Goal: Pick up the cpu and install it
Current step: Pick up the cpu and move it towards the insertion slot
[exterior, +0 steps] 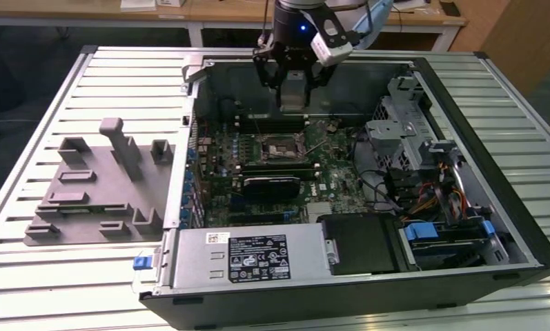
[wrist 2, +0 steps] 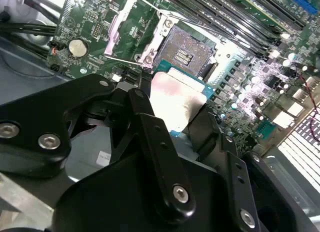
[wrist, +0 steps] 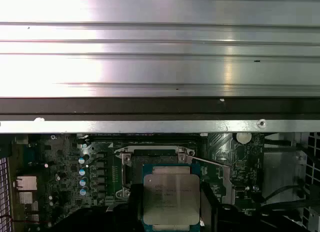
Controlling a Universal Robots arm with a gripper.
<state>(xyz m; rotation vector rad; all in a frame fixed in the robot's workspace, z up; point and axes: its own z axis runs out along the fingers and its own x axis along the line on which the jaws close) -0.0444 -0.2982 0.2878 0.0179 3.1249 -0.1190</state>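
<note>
Hand (exterior: 293,96): closed on the cpu (wrist: 171,199); the chip is being gripped by two opposite edges, metal top facing up.
Cpu position: being held above the socket (wrist 2: 187,51), apart from it and not seated. In both wrist views it is overlapping only the socket's near edge.
Step (judged): the chip is being lined up over the socket.
Doing it well (judged): the chip is best kept level and square to the socket's sides, with all four edges centred before any lowering. The contact field would likely be put at risk by a tilted or sliding touch.
Load frame (wrist 2: 120,29): apparently being held swung open beside the socket, so the opening is reading as free.
Lever wire (wrist: 205,162): lying along one side of the socket, close to the hand's path.
Memory sticks (wrist 2: 225,11): standing just beside the socket; finger clearance is looking tight there.
Case wall (wrist: 160,106): rising near the socket, behind the hand.
Cables (exterior: 422,186): well apart from the socket.
Grey fixture (exterior: 90,186): on the bench (exterior: 35,276), well apart from the socket and outside the case.
</note>
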